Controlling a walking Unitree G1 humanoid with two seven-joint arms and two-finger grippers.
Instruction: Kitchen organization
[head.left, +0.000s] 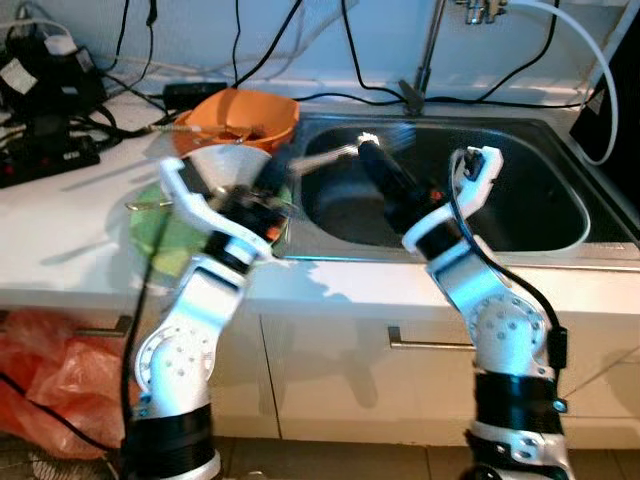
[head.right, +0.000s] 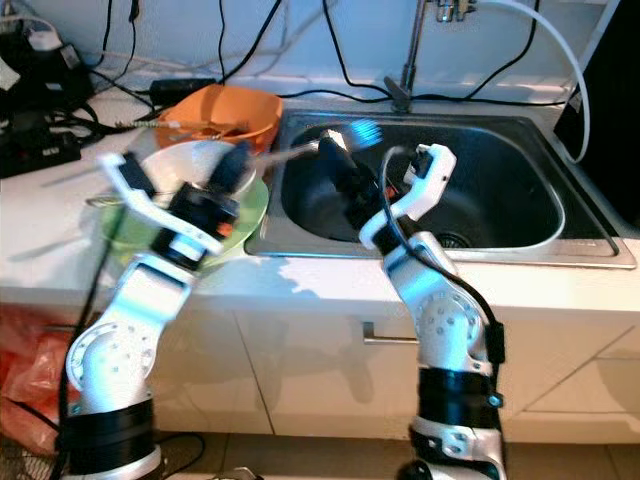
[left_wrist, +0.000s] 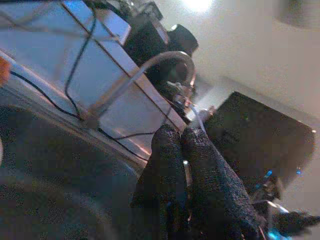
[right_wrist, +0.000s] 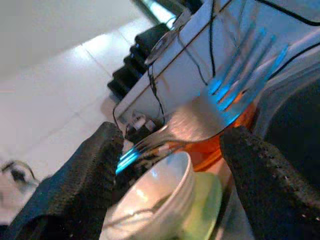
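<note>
Looking beside the sink (head.left: 560, 240), I see stacked bowls (head.left: 225, 165) on the tabletop (head.left: 60, 240), left end effector (left_wrist: 187, 150) pinching a fork (head.left: 330, 155), right end effector (right_wrist: 170, 155) spread wide.

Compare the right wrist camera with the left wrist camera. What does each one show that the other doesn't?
Right wrist view: the right gripper open around the fork tines, with a white bowl on a green plate and an orange bowl behind. Left wrist view: the left gripper shut, a curved hose and a dark box. Both: black cables along the white wall.
</note>
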